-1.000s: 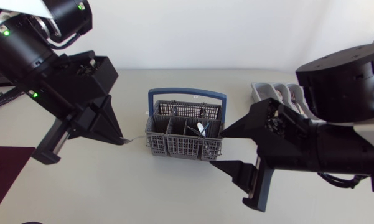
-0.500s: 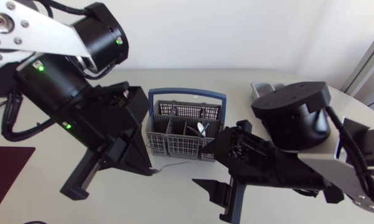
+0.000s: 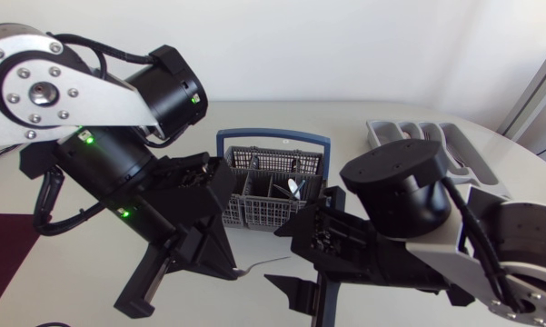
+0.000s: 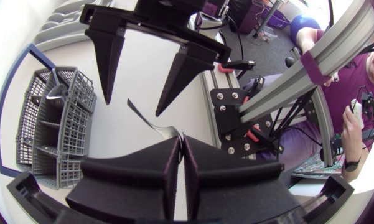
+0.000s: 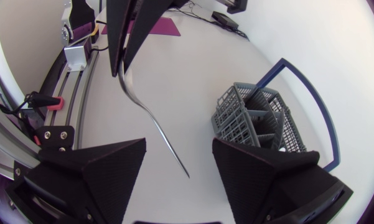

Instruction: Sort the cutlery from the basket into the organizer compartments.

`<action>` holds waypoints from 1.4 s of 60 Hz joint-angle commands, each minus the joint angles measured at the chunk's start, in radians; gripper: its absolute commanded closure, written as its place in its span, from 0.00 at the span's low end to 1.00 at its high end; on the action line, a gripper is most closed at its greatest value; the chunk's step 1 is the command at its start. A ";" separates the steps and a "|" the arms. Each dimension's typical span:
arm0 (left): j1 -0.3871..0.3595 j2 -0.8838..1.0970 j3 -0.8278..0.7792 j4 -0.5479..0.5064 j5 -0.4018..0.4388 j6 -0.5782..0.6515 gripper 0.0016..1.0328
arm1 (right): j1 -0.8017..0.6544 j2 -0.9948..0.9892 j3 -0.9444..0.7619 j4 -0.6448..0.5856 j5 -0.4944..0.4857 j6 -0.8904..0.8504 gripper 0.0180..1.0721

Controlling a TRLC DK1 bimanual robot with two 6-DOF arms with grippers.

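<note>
Table: pale top, both arms over its near side. Left arm comes in from the left and right arm from the right; their grippers meet in front of the basket.

Cutlery basket: grey mesh, blue hoop handle, mid-table, behind both grippers. At least one silver piece stands in a front compartment.

Organizer: grey tray at far right, well apart from the basket, partly hidden by the right arm. There is some cutlery in its slots; I can't tell which kinds.

Left gripper: fingers pressed together, pinching one end of a silver cutlery piece held above the table. The head end is hidden in the fingers, so fork or spoon is unclear.

Right gripper: fingers spread wide and facing the left gripper. The thin free end of the cutlery piece lies between them and touches neither finger.
</note>
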 commanded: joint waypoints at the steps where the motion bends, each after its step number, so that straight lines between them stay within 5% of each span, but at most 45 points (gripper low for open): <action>1: 0.000 -0.022 -0.019 0.004 0.021 -0.023 0.97 | 0.025 0.033 -0.013 0.020 -0.003 -0.020 0.36; 26: 0.036 -0.026 -0.031 0.012 0.058 -0.018 0.97 | 0.043 0.076 0.013 0.058 0.000 -0.034 0.73; 35: 0.052 -0.029 -0.038 0.012 0.070 -0.011 0.97 | 0.046 0.087 0.019 0.064 0.000 -0.030 0.75; 44: 0.067 -0.028 -0.034 0.012 0.081 -0.003 0.96 | 0.052 0.100 0.033 0.057 0.003 -0.032 0.95; 49: 0.084 -0.028 -0.036 0.012 0.090 -0.003 0.85 | 0.054 0.100 0.036 0.047 0.003 -0.029 0.95; 53: 0.090 -0.026 -0.033 0.012 0.092 -0.006 0.59 | 0.054 0.100 0.031 0.037 0.002 -0.029 0.95; 65: 0.138 -0.031 0.010 0.092 0.127 -0.107 0.21 | 0.055 0.093 0.011 0.001 -0.004 -0.026 0.95; 71: 0.159 -0.045 0.033 0.199 0.132 -0.216 0.12 | 0.049 0.070 -0.018 -0.012 -0.004 -0.026 0.95; 84: 0.193 -0.078 0.018 0.506 0.069 -0.472 0.11 | -0.012 -0.051 -0.098 -0.081 -0.004 -0.050 0.95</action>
